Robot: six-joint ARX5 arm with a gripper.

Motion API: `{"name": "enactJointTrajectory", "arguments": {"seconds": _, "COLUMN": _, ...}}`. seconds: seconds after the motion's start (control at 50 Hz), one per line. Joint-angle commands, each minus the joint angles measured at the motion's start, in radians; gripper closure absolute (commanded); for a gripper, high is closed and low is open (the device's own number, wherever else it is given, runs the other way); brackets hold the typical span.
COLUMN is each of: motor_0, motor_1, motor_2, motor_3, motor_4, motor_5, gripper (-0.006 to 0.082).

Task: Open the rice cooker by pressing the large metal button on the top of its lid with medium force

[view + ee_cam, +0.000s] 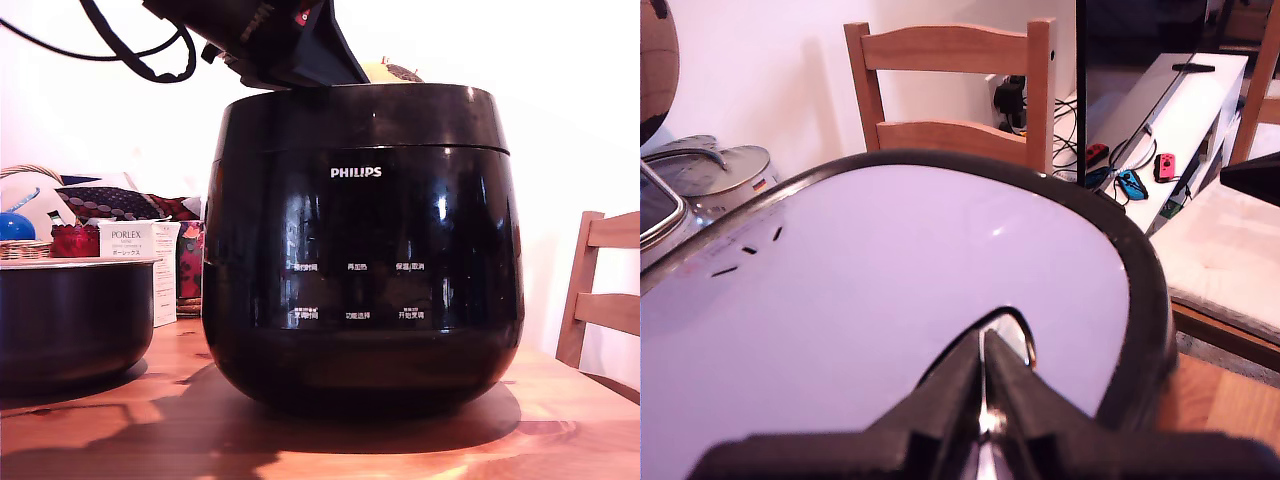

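Pressing fingers (985, 385) together, tips on button (1012, 330) atop closed lid (890, 290).

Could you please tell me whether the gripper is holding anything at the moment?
Nothing is held: the gripper is shut, its tips on the glossy black rice cooker's lid.

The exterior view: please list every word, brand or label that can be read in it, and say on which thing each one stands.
"PHILIPS": white, on the front of the rice cooker.
"PORLEX": on the white box behind the smaller dark pot, at the exterior view's left; the smaller lines under it are too small to read.
Six small white Chinese labels, in two rows on the rice cooker's front: too blurred to read.
The wrist view shows no readable text.
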Motion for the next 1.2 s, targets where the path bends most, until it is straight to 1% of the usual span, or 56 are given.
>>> {"name": "enactJointTrajectory", "arguments": {"seconds": 0.0, "motor_0": 0.009, "motor_1": 0.032, "motor_2": -0.082, "motor_3": -0.063, "motor_4": -0.006, "motor_5": -0.004, "gripper": 0.0788}}
{"name": "enactJointTrajectory", "arguments": {"seconds": 0.26, "motor_0": 0.018, "motor_1": -0.043, "motor_2": -0.082, "motor_3": -0.071, "motor_4": -0.008, "motor_5": -0.004, "gripper": 0.0788}}
{"name": "enactJointTrajectory", "arguments": {"seconds": 0.7, "motor_0": 0.074, "motor_1": -0.095, "motor_2": -0.082, "motor_3": -0.128, "motor_4": -0.035, "motor_5": -0.003, "gripper": 0.0788}}
{"name": "enactJointTrajectory", "arguments": {"seconds": 1.18, "motor_0": 0.077, "motor_1": -0.176, "motor_2": -0.081, "motor_3": -0.107, "motor_4": -0.041, "motor_5": -0.004, "gripper": 0.0788}}
